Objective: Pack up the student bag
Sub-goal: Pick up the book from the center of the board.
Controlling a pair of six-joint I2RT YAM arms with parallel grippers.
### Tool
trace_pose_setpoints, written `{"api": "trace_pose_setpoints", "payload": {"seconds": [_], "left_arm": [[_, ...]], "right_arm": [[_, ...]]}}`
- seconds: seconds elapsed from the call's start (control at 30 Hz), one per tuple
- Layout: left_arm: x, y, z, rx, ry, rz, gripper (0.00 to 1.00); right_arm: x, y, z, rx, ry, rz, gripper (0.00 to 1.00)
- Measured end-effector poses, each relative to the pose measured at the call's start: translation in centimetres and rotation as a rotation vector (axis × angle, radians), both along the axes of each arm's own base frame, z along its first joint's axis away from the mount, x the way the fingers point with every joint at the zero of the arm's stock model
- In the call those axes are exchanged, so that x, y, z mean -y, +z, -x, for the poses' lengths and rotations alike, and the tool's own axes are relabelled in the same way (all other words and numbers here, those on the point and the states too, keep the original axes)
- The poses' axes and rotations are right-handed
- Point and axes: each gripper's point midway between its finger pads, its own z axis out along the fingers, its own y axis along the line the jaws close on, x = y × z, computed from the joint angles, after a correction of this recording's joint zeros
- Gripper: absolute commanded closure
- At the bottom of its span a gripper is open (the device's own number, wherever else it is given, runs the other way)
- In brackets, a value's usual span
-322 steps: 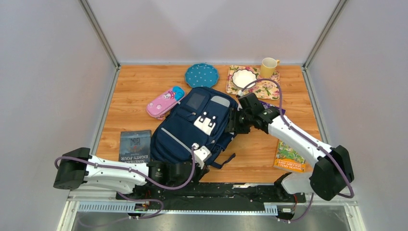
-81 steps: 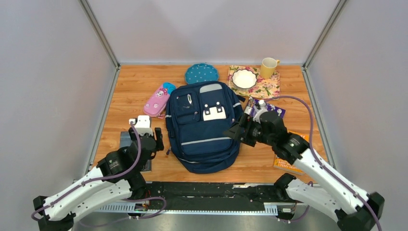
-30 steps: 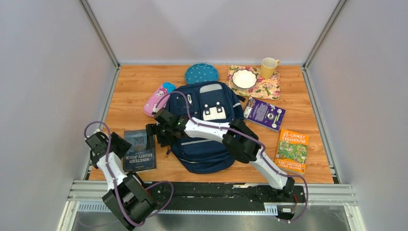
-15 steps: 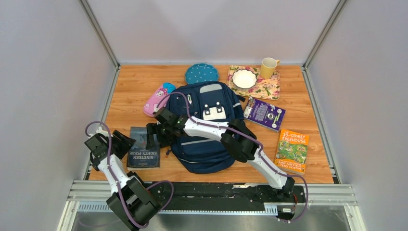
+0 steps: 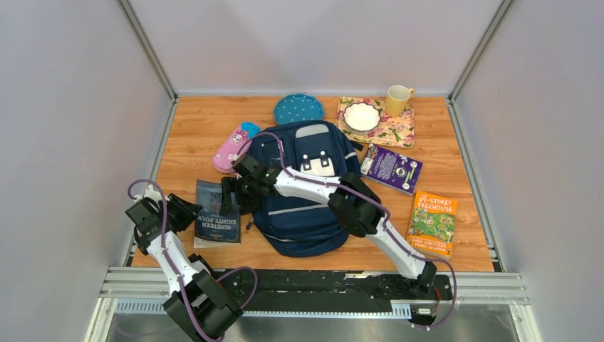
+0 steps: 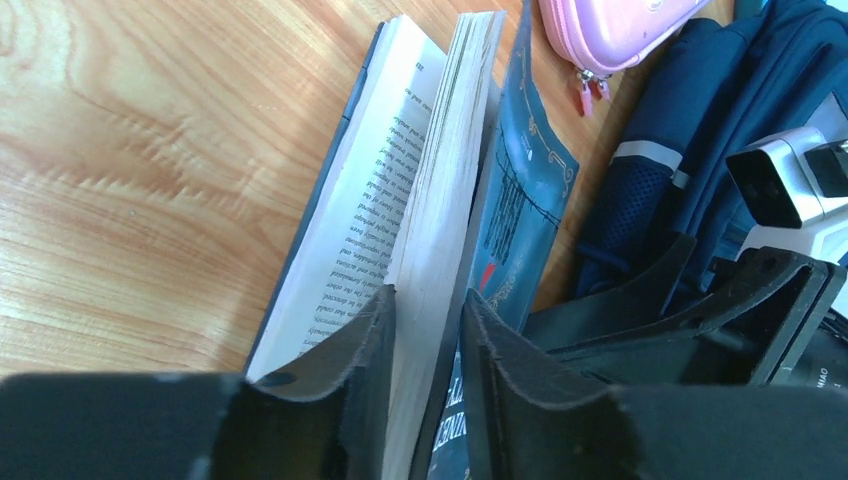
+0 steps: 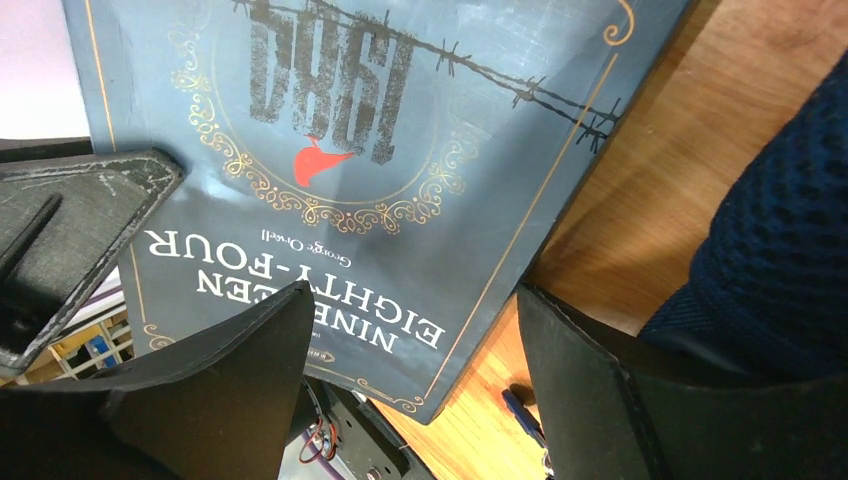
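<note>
My left claw [image 6: 428, 300] pinches the book [image 6: 440, 150] beside the backpack [image 5: 299, 228]; right claw [image 7: 412, 300] gapes wide. Backpack looks soft, floppy: grip its zip edge.

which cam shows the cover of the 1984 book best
Right wrist: the cover of the 1984 book fills the frame, title legible. Top external shows it small beside the student bag. Left wrist sees it edge-on, pages between the fingers of the left end effector.
</note>
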Motion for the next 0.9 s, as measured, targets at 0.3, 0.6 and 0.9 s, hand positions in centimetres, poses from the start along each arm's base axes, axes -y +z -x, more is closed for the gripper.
{"api": "trace_pose_setpoints", "payload": {"seconds": [0.3,0.6,0.9], "left_arm": [[0.3,-0.2,-0.2,0.002,-0.019,0.023,1.00],[0.3,1.9,0.1,0.029,0.025,-0.015,1.00],[-0.7,10.2,-2.0,0.187,0.061,-0.052,1.00]], "right_arm": [[0.1,0.1,-0.3,-0.007,-0.005,-0.002,0.20],[0.6,1.4,-0.6,-0.004,0.011,-0.036,0.18],[7.8,14.1,-1.8,0.141,-0.054,-0.201,0.18]]}}
